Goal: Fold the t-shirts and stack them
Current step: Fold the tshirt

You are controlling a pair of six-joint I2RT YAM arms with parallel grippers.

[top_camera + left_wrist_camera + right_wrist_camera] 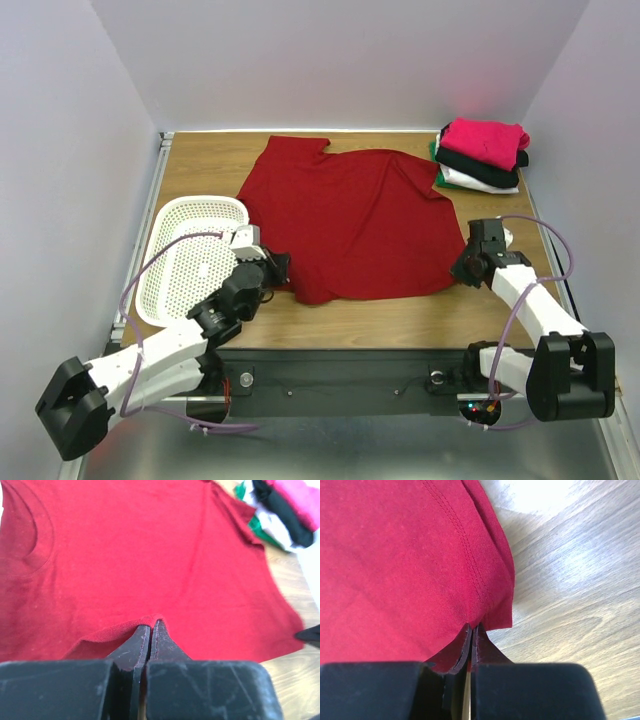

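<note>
A large dark red t-shirt (350, 220) lies spread flat across the wooden table, collar toward the back left. My left gripper (277, 268) is shut on its near left edge, the cloth (150, 555) pinched between the fingertips (151, 624). At the near right corner, my right gripper (462, 268) is shut on the hem (485, 595), which is caught between its tips (471, 628). At the back right sits a stack of folded t-shirts (482, 155): bright pink on top, then black, white and green.
A white perforated basket (195, 255) stands at the left edge, beside the left arm. Bare wood (400, 320) shows along the near edge, in front of the red shirt. White walls close in the back and both sides.
</note>
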